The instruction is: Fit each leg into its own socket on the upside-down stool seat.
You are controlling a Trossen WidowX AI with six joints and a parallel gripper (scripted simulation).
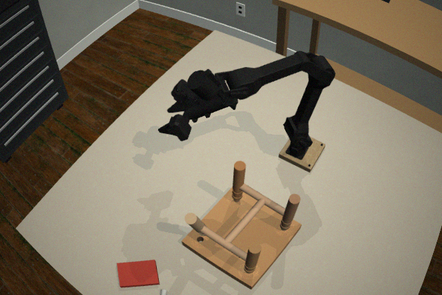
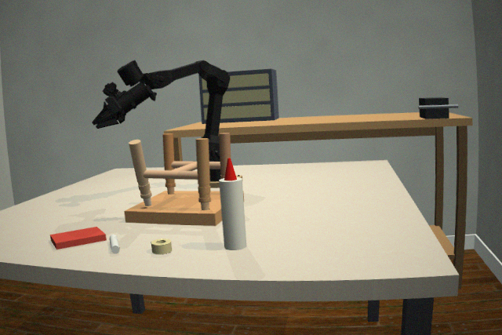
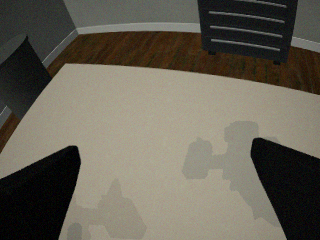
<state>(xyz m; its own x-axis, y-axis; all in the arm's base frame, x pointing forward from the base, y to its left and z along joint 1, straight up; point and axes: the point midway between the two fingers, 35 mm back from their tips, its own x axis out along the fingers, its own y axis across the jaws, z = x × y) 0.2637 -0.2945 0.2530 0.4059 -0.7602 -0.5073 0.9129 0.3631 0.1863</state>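
The seat [image 1: 276,243] [image 2: 170,217] lies flat on the table. The left leg [image 1: 193,221] [image 2: 139,161] leans outward, its pin showing below its shoulder; an open socket [image 1: 200,239] shows beside its foot. The back leg [image 1: 238,177] [image 2: 168,157] and front leg [image 1: 253,258] [image 2: 202,172] are near upright, with pin visible under their shoulders in the exterior view. The right leg [image 1: 291,211] [image 2: 224,147] is near upright, its foot hidden in the exterior view. Stretchers [image 1: 246,218] join the legs. My gripper [image 1: 164,119] [image 2: 96,125] [image 3: 167,152] is open and empty, high beyond the stool's left side.
A red block [image 1: 138,273] [image 2: 78,237] and a white cylinder [image 1: 163,291] [image 2: 114,243] lie left of the stool's front. A yellowish ring [image 2: 161,245] and a tall white bottle with red tip [image 2: 233,213] stand in front of it. My arm's base [image 1: 315,156] is behind.
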